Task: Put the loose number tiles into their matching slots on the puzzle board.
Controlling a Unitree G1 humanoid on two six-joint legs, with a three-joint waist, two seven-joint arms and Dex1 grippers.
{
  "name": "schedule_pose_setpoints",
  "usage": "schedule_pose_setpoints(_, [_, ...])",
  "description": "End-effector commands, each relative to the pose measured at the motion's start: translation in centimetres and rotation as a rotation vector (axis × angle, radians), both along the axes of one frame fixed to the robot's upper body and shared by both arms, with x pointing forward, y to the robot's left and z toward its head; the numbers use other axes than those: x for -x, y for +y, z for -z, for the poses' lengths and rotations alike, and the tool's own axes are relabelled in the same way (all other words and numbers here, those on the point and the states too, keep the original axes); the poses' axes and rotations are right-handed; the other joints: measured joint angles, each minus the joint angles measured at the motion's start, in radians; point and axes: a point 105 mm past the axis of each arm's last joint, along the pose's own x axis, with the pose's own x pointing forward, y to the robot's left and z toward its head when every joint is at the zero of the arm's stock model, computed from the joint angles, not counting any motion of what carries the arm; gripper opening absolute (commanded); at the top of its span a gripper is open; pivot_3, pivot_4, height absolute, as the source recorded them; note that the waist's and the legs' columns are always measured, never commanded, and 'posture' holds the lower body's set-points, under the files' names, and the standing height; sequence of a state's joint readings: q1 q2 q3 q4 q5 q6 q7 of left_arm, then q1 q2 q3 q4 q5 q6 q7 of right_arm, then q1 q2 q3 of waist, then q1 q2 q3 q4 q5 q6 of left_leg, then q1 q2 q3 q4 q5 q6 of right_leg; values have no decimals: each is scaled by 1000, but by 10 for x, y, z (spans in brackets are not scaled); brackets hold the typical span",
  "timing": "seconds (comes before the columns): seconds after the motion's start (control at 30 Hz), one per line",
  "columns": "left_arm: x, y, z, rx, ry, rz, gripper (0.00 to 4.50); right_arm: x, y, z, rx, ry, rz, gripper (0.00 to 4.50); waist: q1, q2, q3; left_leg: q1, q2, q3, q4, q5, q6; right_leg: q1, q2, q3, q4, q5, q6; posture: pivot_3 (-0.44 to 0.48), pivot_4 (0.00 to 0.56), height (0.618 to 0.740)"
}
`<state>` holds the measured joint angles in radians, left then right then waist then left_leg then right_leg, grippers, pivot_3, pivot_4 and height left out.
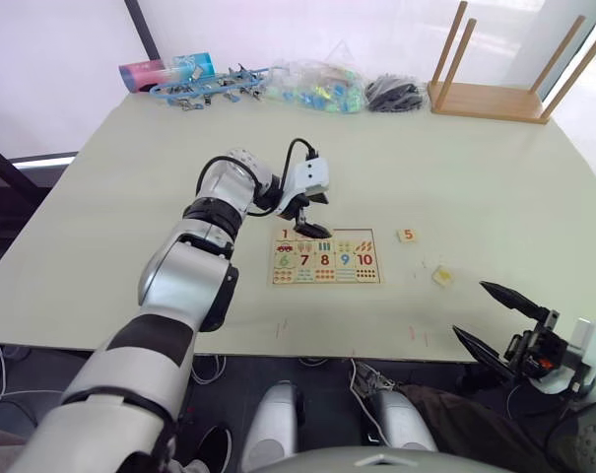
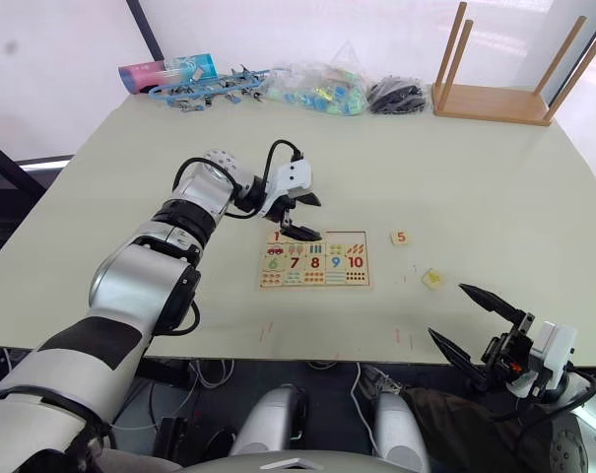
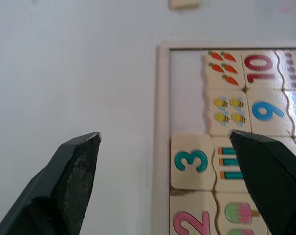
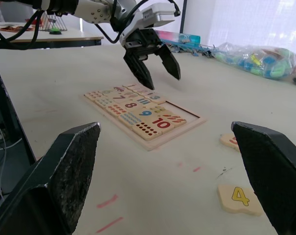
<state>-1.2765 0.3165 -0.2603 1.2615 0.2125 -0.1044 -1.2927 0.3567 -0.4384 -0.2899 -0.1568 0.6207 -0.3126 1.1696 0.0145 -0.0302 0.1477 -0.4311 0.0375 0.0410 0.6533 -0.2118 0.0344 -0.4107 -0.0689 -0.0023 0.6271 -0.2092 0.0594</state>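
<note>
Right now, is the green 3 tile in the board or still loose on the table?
In the board. The 3 tile sits in the puzzle board's top row, to the right of the pink 2; the open left gripper hovers over it.

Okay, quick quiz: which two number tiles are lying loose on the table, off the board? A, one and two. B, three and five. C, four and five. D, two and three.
C: the 5 tile and the 4 tile lie on the table, right of the puzzle board.
</note>
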Motion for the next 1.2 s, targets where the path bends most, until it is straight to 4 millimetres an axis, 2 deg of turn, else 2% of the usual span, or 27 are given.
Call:
schedule_pose_setpoints(0.03, [-5,-5,-17,49,-57,-1,2628,2,1,-6,5,-37,3,4500,0,0,0,0,0,0,0,0,0,0,0,0,0,0,0,0,150,740])
schedule_pose_setpoints(0.2, [-5,-6,-14,54,-71,-1,130,4,4,-4,1,-38,6,4500,1,0,0,0,0,0,0,0,0,0,0,0,0,0,0,0,150,740])
schedule_pose_setpoints(0.23, [-5,-6,-14,55,-71,2,53,4,5,-4,0,-39,6,4500,0,0,0,0,0,0,0,0,0,0,0,0,0,0,0,0,150,740])
schedule_pose_setpoints(0.7, [5,-19,11,-12,-43,79,53,4,9,-3,-8,-44,7,4500,0,0,0,0,0,0,0,0,0,0,0,0,0,0,0,0,150,740])
schedule_pose_setpoints(1.2, [9,-9,31,-76,-4,72,53,8,8,-1,-2,-38,15,4500,0,0,0,0,0,0,0,0,0,0,0,0,0,0,0,0,150,740])
